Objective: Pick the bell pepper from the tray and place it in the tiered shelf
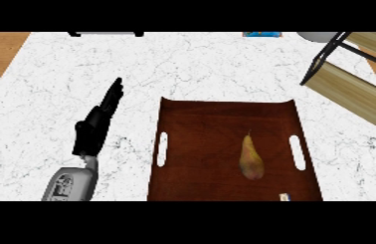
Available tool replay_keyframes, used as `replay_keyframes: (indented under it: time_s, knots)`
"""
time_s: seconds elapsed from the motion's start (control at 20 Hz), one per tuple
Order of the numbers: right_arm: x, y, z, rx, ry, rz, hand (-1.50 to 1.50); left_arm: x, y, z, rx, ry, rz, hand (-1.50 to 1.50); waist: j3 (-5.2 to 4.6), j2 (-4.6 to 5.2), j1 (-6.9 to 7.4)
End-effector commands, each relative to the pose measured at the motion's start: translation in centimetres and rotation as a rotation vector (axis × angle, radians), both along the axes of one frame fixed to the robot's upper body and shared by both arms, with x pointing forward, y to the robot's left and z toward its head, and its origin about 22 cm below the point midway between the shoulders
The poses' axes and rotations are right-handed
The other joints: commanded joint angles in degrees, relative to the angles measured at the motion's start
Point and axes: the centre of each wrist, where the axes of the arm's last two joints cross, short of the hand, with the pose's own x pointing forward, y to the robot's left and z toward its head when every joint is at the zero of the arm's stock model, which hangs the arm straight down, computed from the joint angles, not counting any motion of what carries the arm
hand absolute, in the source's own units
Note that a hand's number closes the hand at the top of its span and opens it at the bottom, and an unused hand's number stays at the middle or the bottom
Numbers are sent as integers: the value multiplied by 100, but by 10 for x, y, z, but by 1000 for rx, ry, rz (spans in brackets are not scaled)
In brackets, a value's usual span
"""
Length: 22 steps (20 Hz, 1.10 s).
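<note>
Head view gave you part of the counter from above, so start at the near edge. Your left hand (pixel 95 123) came in from the lower left over the white marble counter (pixel 220 63), fingers straight and stretched away from you, holding nothing, well to the left of the tray. Your right hand did not show at all, so you could say nothing of it.

Just right of that hand lay the dark brown tray (pixel 198 153), with a slot handle cut near each long side. On it, toward the right half, lay the bell pepper (pixel 252 158): the task called it that, though what you saw was a long, yellow-green thing with a thin tip pointing away from you, flat on the tray floor, touched by nothing. A small pale scrap sat at the tray's near right corner; you could not tell what it was.

Farther off, at the upper right, stood the tiered shelf (pixel 345 83), pale wood boards on a dark frame, only partly in view and well apart from the tray.

By that showing, nothing of the job was done yet. You still had the whole of it ahead: reach, take the pepper, carry it right and away, and set it on the shelf.
</note>
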Motion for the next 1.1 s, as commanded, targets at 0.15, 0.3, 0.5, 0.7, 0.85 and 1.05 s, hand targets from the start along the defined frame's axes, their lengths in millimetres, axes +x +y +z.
replay_keyframes:
  time_s: [0.15, 0.3, 0.5, 0.7, 0.85, 1.05]
  knots:
    - [-17, 3, 47, 27, -269, 2, -150, -1, 5, 4, -2, 6, -11, 0, 1, -2, 37]
    - [-44, -2, 64, 19, -383, -42, -150, -4, 7, 4, -1, 6, 13, 0, 0, -23, -24]
    - [-90, 5, 89, 61, -398, -128, -150, -3, 23, -1, -6, 4, 10, 0, -8, -42, -128]
    - [-128, -9, 93, 216, -372, -175, -150, -4, 11, 0, -10, 18, 33, 0, -3, -76, -239]
    - [-160, -6, 90, 243, -294, -187, -150, -16, 9, -5, -20, 30, 39, 0, -3, -107, -274]
    - [-204, -7, 78, 266, -227, -165, -150, -10, 28, -9, 9, 15, 79, 0, 0, -113, -435]
